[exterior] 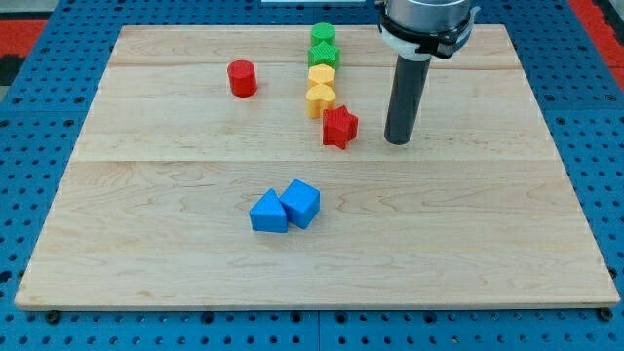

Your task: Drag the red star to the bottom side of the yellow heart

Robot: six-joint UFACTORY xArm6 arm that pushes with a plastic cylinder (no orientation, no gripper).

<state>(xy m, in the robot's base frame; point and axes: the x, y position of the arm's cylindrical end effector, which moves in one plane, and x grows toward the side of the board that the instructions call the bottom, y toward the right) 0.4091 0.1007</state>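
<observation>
The red star [339, 127] lies on the wooden board just below and right of the yellow heart [320, 99], close to it or touching at its lower right. My tip [398, 141] is on the board to the right of the red star, a small gap apart, at about the same height in the view. The rod rises straight up from it to the arm's head at the view's top.
A column runs up from the heart: a yellow hexagon [322, 75], a green star [324, 55], a green cylinder [323, 34]. A red cylinder [242, 78] sits at the upper left. Two blue blocks [269, 213] [301, 203] touch below centre.
</observation>
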